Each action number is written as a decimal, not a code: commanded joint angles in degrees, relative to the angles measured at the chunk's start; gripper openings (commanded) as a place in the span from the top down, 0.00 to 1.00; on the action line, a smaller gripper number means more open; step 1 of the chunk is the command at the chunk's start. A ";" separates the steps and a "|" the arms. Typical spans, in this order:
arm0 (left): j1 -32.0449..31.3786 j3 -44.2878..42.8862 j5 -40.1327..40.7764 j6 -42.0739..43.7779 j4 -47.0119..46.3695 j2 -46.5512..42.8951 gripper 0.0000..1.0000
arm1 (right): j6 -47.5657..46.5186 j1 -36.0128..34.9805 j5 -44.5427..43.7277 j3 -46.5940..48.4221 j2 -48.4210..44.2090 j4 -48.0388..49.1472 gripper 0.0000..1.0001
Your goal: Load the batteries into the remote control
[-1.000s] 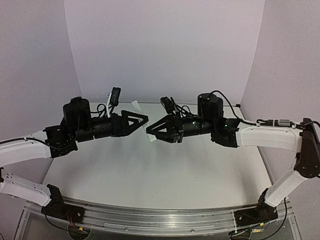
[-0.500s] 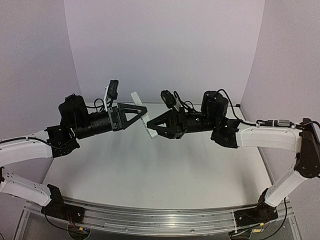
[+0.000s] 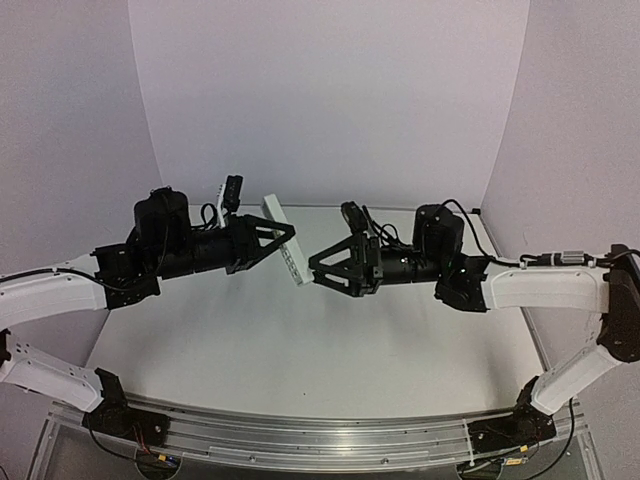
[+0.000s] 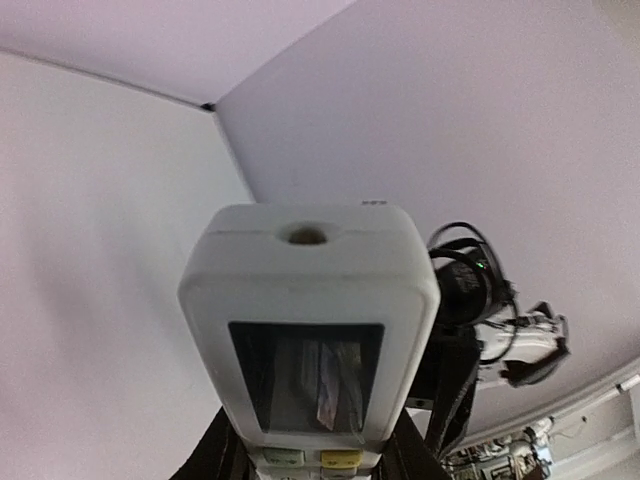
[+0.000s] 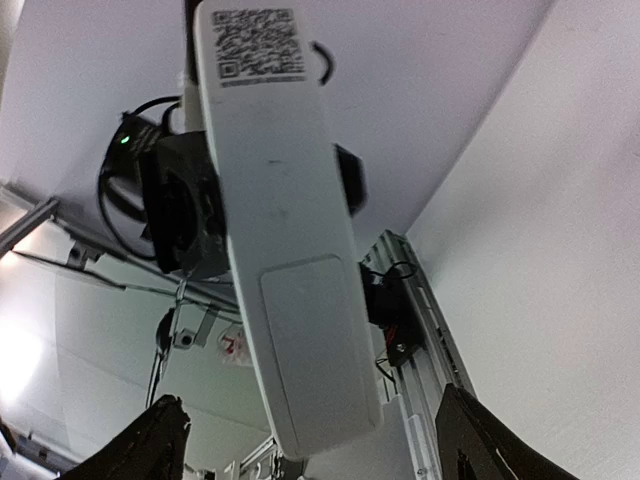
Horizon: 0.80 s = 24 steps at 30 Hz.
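Above the table (image 3: 300, 350), the remote control (image 3: 292, 265) hangs tilted in mid-air between my arms. It looks like a light, stiff slab of smooth plastic, likely slippery, best pinched across its long edges below the display. My left claw (image 3: 282, 237) pinches it there. My right claw (image 3: 316, 270) stands spread wide just beside it, touching nothing. I cannot see the batteries; perhaps they sit behind the back cover (image 5: 310, 340).

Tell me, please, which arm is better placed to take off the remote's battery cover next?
Right, probably. The left gripper holds the remote control aloft, while the right gripper is open, empty and faces the battery cover on its back.
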<state>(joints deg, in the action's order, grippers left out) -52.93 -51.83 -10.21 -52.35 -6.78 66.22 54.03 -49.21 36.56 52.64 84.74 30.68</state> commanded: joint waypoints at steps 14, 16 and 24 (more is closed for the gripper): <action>-0.07 -15.56 8.55 -3.82 45.58 33.88 0.91 | -13.56 1.37 -65.74 0.47 -21.19 -73.18 0.08; -0.07 -15.51 8.10 -3.30 45.06 35.30 0.86 | -13.79 1.33 -66.32 0.42 -21.02 -73.79 0.07; -0.05 -17.86 11.40 -3.82 48.62 34.81 0.12 | -14.37 1.35 -67.80 1.14 -21.35 -75.19 0.06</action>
<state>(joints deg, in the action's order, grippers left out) -52.88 -65.61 -2.57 -55.78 37.92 102.63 40.40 -47.81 -28.01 52.97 64.14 -42.44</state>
